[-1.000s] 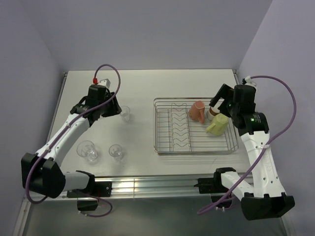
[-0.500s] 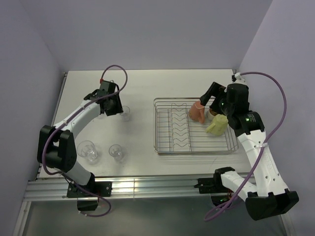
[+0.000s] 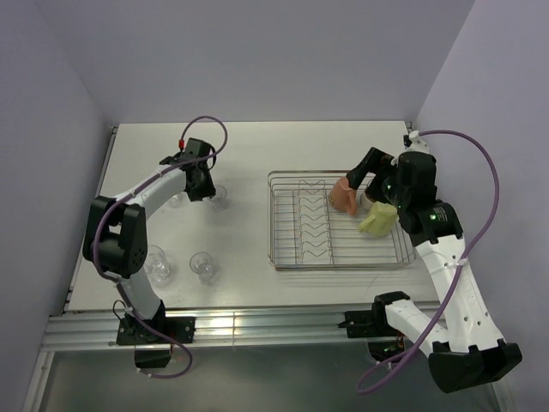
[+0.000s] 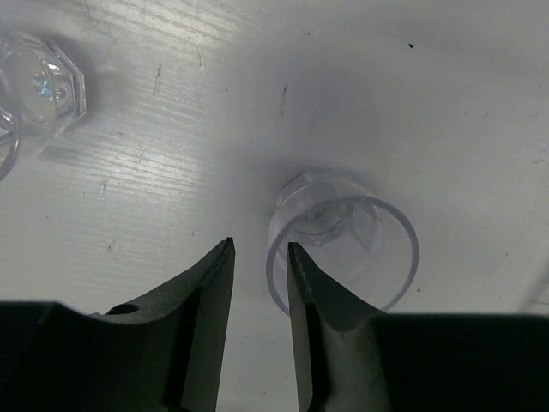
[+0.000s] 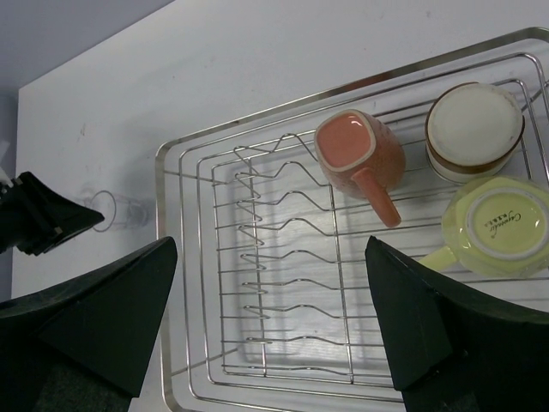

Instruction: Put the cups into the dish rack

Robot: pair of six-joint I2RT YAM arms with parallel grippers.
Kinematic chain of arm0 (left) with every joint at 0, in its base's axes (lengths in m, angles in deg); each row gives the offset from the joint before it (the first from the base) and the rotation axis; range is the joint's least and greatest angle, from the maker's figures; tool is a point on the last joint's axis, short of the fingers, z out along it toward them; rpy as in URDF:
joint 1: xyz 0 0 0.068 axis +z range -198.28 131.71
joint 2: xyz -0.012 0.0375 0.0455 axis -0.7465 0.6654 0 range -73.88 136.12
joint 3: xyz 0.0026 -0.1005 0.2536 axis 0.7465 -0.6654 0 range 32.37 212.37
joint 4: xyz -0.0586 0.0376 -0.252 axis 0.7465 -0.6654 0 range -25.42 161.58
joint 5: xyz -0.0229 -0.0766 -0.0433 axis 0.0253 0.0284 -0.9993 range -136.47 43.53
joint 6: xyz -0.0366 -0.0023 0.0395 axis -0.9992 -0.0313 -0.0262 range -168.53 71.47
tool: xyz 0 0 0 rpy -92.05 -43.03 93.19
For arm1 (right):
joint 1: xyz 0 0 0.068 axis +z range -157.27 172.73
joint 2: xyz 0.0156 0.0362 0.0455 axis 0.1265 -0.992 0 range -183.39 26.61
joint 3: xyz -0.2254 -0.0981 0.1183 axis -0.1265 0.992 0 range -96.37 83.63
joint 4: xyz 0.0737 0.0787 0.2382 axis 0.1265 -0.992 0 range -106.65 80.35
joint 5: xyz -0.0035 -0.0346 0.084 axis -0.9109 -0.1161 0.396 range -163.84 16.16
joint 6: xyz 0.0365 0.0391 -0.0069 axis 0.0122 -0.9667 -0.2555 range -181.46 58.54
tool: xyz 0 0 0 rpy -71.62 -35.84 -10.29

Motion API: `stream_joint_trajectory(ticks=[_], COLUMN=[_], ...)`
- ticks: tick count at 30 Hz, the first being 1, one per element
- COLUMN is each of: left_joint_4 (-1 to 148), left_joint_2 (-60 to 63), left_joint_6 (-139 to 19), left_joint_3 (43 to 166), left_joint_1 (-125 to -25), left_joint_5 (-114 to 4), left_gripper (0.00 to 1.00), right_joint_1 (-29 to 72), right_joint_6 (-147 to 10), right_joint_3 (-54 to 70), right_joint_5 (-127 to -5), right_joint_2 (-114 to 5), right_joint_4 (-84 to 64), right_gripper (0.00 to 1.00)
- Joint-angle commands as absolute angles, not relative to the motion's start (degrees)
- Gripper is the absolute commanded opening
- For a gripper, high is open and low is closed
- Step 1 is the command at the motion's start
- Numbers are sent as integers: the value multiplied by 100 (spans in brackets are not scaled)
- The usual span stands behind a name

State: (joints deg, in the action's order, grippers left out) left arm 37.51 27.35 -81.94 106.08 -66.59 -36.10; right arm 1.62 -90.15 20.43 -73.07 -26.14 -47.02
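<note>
The chrome dish rack (image 3: pixel 339 266) holds a pink handled mug (image 3: pixel 345 196), a pale yellow-green mug (image 3: pixel 379 219) and a brown cup (image 3: pixel 371 199), all upside down. They also show in the right wrist view: the rack (image 5: pixel 163 172), pink mug (image 5: pixel 360 150), yellow-green mug (image 5: pixel 497 223) and brown cup (image 5: pixel 474 129). My right gripper (image 5: pixel 270 245) hangs wide open and empty over the rack. My left gripper (image 4: pixel 257 247) is narrowly open at a clear tumbler (image 4: pixel 343 240). One finger is inside its rim and the other outside. In the top view this tumbler (image 3: pixel 220 200) stands left of the rack.
A second tumbler (image 4: pixel 43 86) stands close by on the far side of the left gripper. Two more tumblers (image 3: pixel 153 262) (image 3: pixel 203 264) stand near the table's front left. The left arm reaches across the table's left half. Walls close in on both sides.
My left gripper has moved right and come down over the tumbler's rim. My right gripper has shifted left over the rack, still open.
</note>
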Motion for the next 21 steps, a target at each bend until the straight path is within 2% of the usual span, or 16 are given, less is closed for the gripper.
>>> stream_joint_trajectory(ticks=[1,8,10,11,18,21], left_joint_4=[3739,3791,3809,3809,3607,3852], left_joint_2=[2843,2948,2922,2922,1976,1308], left_joint_6=[-8281,-8290,-8290,-8290,-8123,-7956], left_joint_3=[10831,10760,10743,10734,11032,11164], left_joint_1=[-6648,-6648,-6648,-6648,-6639,-6648], left_joint_5=[-3452,-3522,-3566,-3592,-3908,-4704], left_gripper=[37,22,10,0,0,0], right_joint_1=[196,196,196,196,205,205], right_joint_6=[-8906,-8915,-8923,-8915,-8871,-8914], right_joint_3=[2132,2211,2211,2202,2167,2141], right_joint_5=[-7252,-7208,-7200,-7208,-7095,-6797], right_joint_2=[-2507,-2524,-2507,-2507,-2463,-2585], right_joint_4=[-4437,-4375,-4375,-4384,-4358,-4209], right_gripper=[98,98,98,98,98,98])
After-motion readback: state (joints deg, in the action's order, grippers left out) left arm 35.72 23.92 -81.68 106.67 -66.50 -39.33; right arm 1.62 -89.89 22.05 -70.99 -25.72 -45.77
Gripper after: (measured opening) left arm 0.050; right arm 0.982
